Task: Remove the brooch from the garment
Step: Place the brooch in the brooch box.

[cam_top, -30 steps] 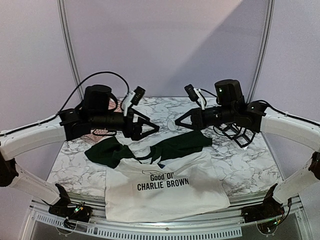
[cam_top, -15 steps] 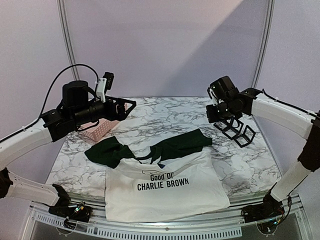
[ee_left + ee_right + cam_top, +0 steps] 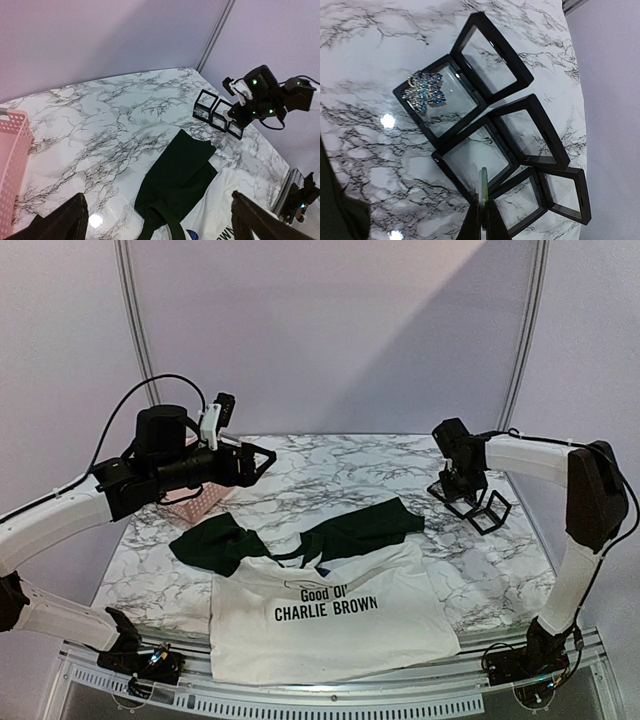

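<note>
At your far left, the pink perforated plastic basket (image 3: 196, 502) stands on the white marble-patterned table (image 3: 330, 455). The pictures show only its rim and wall, so you cannot tell what it holds.

In the middle lies the white T-shirt with dark green sleeves and black "Good Ol' CHARLIE BROWN" print (image 3: 330, 610). It is spread flat near the front edge, with its sleeves bunched toward the far side.

At the far right, three black hinged frame cases with clear film (image 3: 485, 135) stand open side by side, touching. The silver brooch set with blue stones (image 3: 422, 91) is not on the shirt. It rests on the film of the end case (image 3: 447, 107), close to that case's outer corner. You can see nothing in the other two.

Your left gripper (image 3: 265, 456) is held roughly level above the basket and points toward the table's middle. Its black fingers (image 3: 67, 222) are spread wide.

Your right arm is folded back on itself, and your right gripper (image 3: 483, 207) points down over the cases, above the middle one. Its fingers are pressed together.
</note>
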{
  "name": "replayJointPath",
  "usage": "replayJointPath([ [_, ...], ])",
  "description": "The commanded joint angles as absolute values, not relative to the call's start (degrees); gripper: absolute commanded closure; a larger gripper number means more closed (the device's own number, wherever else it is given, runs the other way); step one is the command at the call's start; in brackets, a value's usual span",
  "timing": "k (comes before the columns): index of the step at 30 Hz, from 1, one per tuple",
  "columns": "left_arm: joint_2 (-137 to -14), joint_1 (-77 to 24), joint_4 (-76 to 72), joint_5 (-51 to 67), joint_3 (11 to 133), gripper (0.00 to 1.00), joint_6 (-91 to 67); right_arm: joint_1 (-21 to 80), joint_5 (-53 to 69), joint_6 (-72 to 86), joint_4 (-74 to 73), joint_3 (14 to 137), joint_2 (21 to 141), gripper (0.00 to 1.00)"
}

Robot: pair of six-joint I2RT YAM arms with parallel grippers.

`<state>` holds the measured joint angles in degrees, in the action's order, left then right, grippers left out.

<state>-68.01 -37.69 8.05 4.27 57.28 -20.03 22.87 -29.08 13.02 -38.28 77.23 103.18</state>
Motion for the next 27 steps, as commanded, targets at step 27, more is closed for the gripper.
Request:
replayJointPath([
  [27, -70.4, -37.0, 8.3, 9.0, 58.8, 0.00, -20.6, 20.6, -40.8, 7.8, -35.0, 82.2, 117.2, 0.94],
])
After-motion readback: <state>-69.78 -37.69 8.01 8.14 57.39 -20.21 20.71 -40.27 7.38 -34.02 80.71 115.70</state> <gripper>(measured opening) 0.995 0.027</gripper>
